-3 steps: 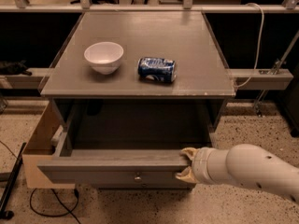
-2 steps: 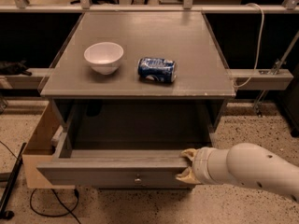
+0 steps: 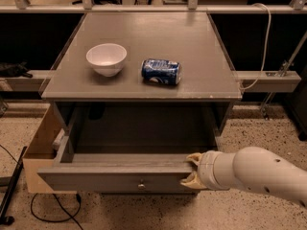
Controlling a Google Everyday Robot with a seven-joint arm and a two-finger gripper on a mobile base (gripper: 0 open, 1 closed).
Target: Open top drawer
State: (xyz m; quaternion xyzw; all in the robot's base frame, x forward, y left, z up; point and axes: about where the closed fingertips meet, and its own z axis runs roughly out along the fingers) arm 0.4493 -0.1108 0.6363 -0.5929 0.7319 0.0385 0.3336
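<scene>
1. The top drawer (image 3: 110, 178) stands well out beneath the table's (image 3: 192, 42) front edge, its grey inside bared.
2. The gripper (image 3: 191, 170) pinches the drawer front's right end, one finger inside, one outside, seemingly a hold for pulling that bypasses the knob (image 3: 141, 186).
3. A bowl (image 3: 106, 59) and a can (image 3: 161, 71) sit on the tabletop.

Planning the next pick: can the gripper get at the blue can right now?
Likely yes once it lets go: the gripper sits at the top drawer's front right end, fingers around the panel; the can lies unobstructed on the cabinet top above.
</scene>
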